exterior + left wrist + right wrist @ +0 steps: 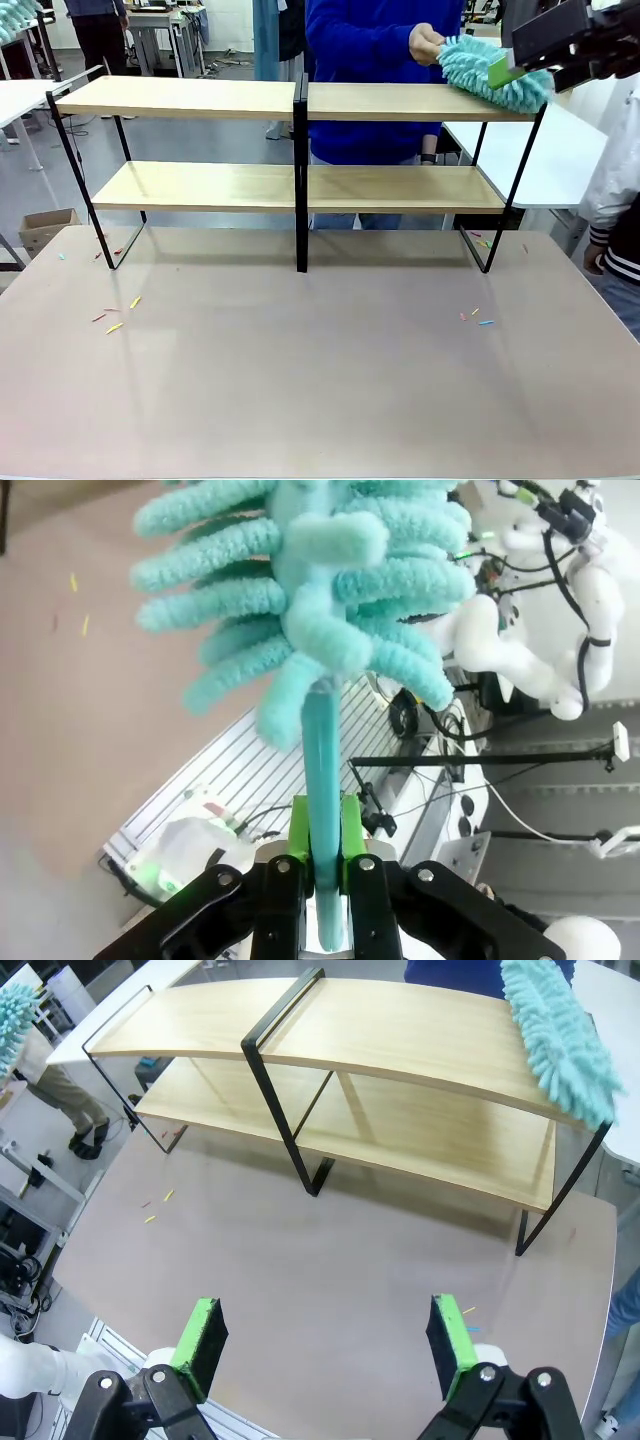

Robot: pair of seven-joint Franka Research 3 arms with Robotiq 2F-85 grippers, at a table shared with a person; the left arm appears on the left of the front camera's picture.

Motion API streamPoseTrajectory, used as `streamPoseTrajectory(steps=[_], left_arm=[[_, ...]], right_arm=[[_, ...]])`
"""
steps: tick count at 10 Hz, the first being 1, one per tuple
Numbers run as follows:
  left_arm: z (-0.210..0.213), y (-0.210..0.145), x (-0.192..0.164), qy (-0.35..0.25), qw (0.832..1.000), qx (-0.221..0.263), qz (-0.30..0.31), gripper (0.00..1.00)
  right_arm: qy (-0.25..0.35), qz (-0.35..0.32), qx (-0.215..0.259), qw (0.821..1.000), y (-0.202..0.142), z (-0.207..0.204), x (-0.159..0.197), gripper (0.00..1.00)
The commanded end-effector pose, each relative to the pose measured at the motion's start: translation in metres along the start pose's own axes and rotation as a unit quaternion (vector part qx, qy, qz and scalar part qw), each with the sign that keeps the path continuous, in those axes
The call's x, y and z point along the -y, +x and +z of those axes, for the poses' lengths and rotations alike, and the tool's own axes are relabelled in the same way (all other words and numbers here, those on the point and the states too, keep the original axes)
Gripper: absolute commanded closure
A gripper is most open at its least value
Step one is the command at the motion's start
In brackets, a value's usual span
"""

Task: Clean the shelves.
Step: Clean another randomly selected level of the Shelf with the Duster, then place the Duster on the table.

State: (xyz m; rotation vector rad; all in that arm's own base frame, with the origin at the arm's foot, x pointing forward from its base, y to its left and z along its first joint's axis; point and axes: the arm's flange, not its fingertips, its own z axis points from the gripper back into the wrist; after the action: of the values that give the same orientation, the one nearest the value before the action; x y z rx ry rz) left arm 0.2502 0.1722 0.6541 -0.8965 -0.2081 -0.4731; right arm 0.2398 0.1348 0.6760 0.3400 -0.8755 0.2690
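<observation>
Across the pale brown table [320,380], scattered with small coloured scraps [115,318], stood the shelves [300,150]: two long light-wood boards on a thin black frame with a black centre post, set toward the far edge in front of a person in a blue top.

In the left wrist view the left gripper [322,880] was clamped tight on the turquoise handle of a fluffy chenille duster [310,600], its green pads [299,825] pressed to either side of the stem and the tufted head fanning out beyond the fingertips. That duster also showed at the upper left corner of the front view, well away from the shelves.

The right gripper [328,1345] hung with its jaws spread wide and nothing between the green pads, above bare table on the near side of the shelves.

A second turquoise duster [492,75] lay across the right end of the top board, the person's hand [426,44] on its far end. A dark gripper body with a green pad overlapped its near end in the front view, but was clear of it.
</observation>
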Motion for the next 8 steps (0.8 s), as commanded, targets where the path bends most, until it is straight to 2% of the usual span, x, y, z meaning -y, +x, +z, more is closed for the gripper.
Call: streamPoseTrajectory(steps=[1,8], left_arm=[[-0.0029,-0.0025,0.0004,-0.012,1.000,-0.007,-0.019,0.87],[-0.0029,-0.0025,0.0004,-0.012,1.000,-0.007,-0.019,0.87]], right_arm=[[0.004,-0.001,0.000,1.000,0.0010,0.0002,0.0011,0.00],[0.004,-0.001,0.000,1.000,0.0010,0.0002,0.0011,0.00]])
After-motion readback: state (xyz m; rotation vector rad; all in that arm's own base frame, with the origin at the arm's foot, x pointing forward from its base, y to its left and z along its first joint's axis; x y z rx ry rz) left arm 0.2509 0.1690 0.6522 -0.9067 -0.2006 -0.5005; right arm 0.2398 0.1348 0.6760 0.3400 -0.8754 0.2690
